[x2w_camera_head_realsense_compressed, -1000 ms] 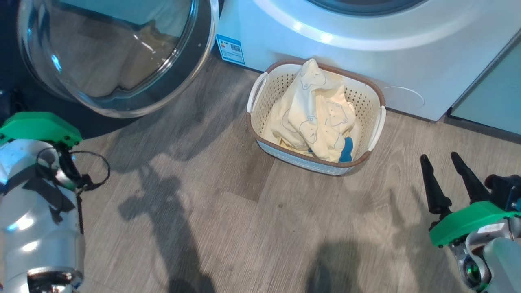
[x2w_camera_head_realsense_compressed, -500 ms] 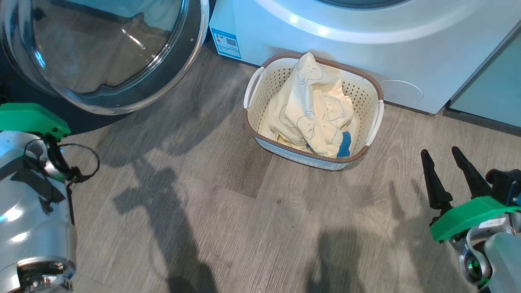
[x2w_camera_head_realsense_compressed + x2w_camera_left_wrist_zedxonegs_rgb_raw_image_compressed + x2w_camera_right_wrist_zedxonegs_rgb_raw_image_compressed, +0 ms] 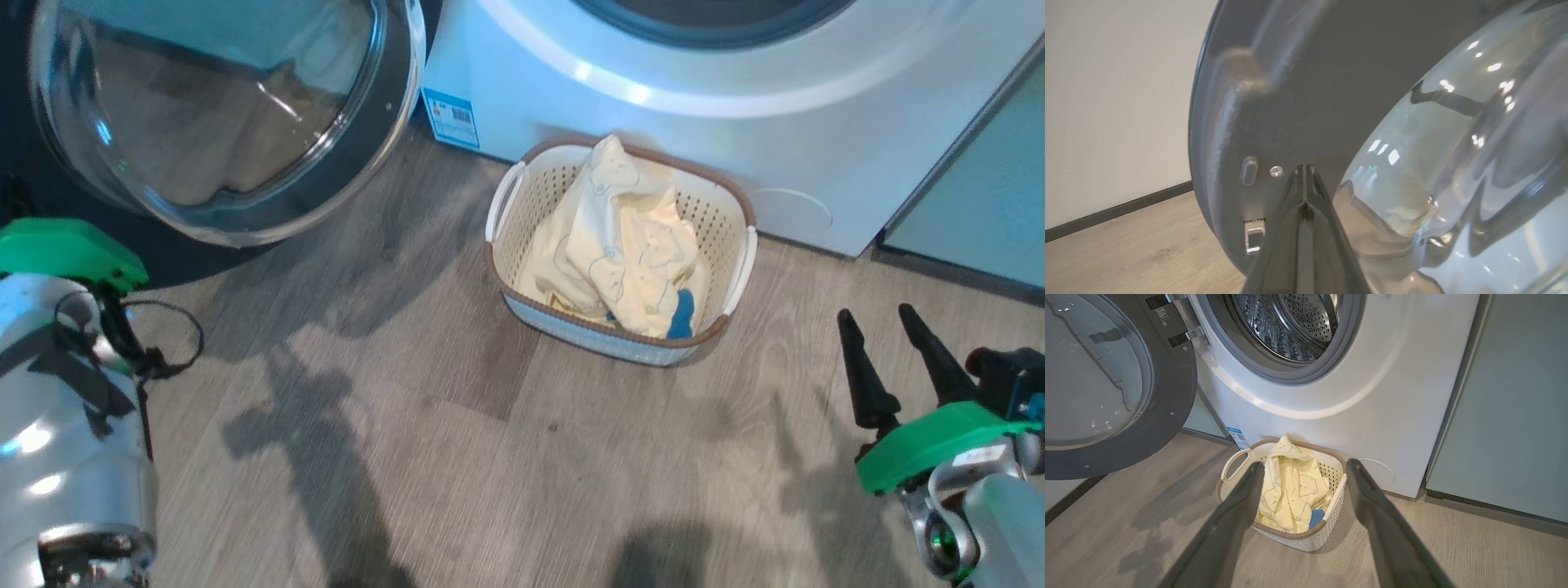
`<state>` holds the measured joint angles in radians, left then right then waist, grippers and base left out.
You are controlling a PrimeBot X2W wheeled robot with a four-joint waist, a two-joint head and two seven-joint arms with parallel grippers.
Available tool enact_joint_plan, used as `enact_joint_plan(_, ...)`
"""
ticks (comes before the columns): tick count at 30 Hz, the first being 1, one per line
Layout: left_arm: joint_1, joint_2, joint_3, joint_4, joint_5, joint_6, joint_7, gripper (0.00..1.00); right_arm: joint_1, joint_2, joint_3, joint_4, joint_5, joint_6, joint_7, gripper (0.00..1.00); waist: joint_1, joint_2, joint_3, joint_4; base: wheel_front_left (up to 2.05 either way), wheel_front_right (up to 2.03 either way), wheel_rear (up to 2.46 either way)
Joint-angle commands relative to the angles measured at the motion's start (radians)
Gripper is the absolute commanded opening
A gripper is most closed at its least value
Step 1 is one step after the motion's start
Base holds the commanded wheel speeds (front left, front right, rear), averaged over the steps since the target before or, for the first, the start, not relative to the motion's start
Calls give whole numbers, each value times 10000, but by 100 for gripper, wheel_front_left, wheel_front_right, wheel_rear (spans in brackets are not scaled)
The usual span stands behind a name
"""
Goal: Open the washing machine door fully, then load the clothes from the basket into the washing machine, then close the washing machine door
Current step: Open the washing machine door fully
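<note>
While the washing machine door stands swung out to the left of the washing machine, we find the drum exposed, with no garment in the part we can see. The basket sits on the floor just in front of the machine. The clothes are heaped inside it, with a small blue cloth piece at the near right corner.

The left tool is pressed together and holds nothing. Its tip lies close to the door's dark inner ring; we cannot confirm contact. The right tool is spread and empty, over the floor to the near right of the basket.

We judge the garments light, soft and limp, likely to drape and trail. We recommend pinching the raised fold at the far end of the heap, clear of the perforated wall.
</note>
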<state>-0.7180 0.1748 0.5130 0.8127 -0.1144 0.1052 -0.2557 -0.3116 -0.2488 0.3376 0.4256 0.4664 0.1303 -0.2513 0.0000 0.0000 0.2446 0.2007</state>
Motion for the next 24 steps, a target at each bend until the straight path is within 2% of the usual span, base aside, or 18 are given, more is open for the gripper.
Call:
enact_joint_plan(1, 145, 410, 131, -414, 125, -113, -61, 0, 151, -8, 168, -225, 59, 4, -105, 100, 0, 0, -222, -55, 0, 0, 0)
enact_joint_plan(13, 1813, -273, -320, -1347, 566, -880, -61, 0, 1054, 406, -94, -238, 54, 4, -105, 100, 0, 0, -1647, -398, 0, 0, 0)
enact_joint_plan(23, 3559, -906, -834, -2594, 651, -1418, -61, 0, 1653, 639, -512, -455, -28, 4, -105, 100, 0, 0, -2381, -1073, 0, 0, 0)
enact_joint_plan(24, 3694, -943, -858, -2703, 588, -1504, -61, 9, 1698, 654, -548, -474, -38, 4, -105, 100, 0, 0, -2429, -1159, 0, 0, 0)
